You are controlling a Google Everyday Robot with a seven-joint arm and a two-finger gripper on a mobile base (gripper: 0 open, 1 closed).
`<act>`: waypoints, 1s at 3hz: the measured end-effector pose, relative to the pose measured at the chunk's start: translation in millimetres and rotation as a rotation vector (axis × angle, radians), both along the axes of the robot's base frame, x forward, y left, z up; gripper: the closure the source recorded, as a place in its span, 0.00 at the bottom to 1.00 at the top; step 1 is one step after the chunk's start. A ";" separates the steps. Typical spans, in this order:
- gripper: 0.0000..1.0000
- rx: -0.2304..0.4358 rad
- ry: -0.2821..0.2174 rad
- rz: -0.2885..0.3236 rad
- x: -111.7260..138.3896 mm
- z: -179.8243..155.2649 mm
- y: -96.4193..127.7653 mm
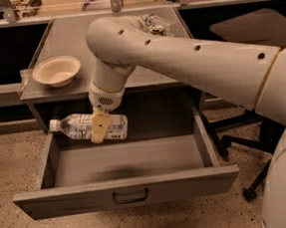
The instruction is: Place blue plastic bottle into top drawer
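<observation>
Over the open grey metal top drawer (pixel 65 200), claw (pixel 99 131) clamped around clear, labelled blue plastic bottle (pixel 75 126), held sideways

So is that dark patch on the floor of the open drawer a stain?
Camera view: probably a shadow, since it lies on the floor of the top drawer right under the blue plastic bottle, which the gripper holds sideways above the drawer. Same view: the light is warm and seems to come from above; the space under the table is dark.
</observation>
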State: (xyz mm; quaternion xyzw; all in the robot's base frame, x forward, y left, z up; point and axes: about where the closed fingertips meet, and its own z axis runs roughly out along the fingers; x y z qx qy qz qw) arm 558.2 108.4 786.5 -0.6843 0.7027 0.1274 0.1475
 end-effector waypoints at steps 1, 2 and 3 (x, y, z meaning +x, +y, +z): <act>1.00 -0.008 0.009 0.004 -3.5 -5.8 -0.3; 1.00 -0.050 -0.028 -0.045 3.9 -13.9 -1.0; 1.00 -0.153 -0.113 -0.164 27.7 -60.4 -12.8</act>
